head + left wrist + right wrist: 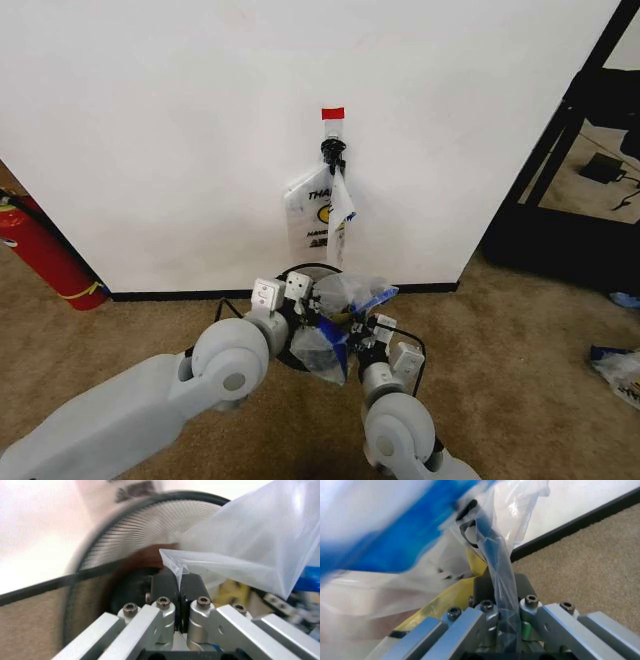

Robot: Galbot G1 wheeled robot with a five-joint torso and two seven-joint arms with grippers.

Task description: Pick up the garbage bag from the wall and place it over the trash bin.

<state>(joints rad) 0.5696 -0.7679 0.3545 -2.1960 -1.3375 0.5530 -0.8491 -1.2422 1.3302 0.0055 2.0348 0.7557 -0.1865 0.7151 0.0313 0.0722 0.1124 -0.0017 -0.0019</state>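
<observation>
Garbage bag [335,320] is stretched between both grippers over the trash bin [300,272], w/ more bags on the hook [333,152] behind. Left gripper [178,578] is clamped on a thin corner of film; right gripper [496,592] is pinching a twisted strand. Risks, as I judge them: film slips from the left jaws (grip is only at the tip), or tears if the arms pull apart too hard. Rel. to the left gripper, the bag fans out just ahead, the bin rim right beyond.

Garbage bag [335,320] thin glossy translucent plastic, crinkled. Grippers' fingers [165,588] matt black, brackets brushed metal. Carpet [520,340] below wall [200,120] rough; wall smooth matt.
</observation>
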